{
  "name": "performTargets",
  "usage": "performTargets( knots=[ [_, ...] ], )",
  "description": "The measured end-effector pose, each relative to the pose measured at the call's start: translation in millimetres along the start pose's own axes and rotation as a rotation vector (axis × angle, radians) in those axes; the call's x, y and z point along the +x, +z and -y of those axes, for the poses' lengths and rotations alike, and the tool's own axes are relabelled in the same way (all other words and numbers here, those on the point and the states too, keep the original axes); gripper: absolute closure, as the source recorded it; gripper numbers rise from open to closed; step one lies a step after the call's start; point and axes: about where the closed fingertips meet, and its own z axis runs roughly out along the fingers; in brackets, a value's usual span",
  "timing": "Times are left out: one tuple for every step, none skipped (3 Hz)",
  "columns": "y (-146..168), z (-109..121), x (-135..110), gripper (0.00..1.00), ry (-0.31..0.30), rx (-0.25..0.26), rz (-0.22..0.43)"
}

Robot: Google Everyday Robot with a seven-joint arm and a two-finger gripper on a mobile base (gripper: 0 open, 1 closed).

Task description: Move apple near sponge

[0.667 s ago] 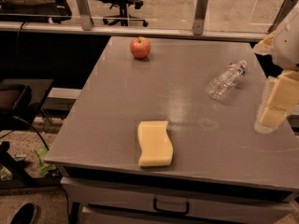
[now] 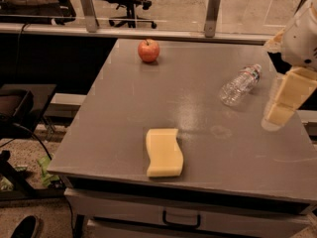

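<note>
The red apple [image 2: 148,50] sits at the far left of the grey table [image 2: 148,98], near its back edge. The pale yellow sponge [image 2: 164,152] lies flat near the table's front edge, well apart from the apple. My gripper [image 2: 283,102] hangs at the right edge of the view, above the table's right side, far from both the apple and the sponge and holding nothing that I can see.
A clear plastic bottle [image 2: 240,85] lies on its side at the right of the table, just left of the gripper. Glass panels on metal posts [image 2: 212,15] run behind the back edge. Office chairs stand beyond. A drawer handle [image 2: 181,220] shows below the front edge.
</note>
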Motion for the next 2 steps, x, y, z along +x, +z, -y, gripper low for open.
performTargets(
  knots=[
    [19.6, 44.5, -22.1, 0.00, -0.007, 0.025, 0.048],
    [41.4, 89.5, -44.2, 0.00, -0.020, 0.039, 0.091]
  ],
)
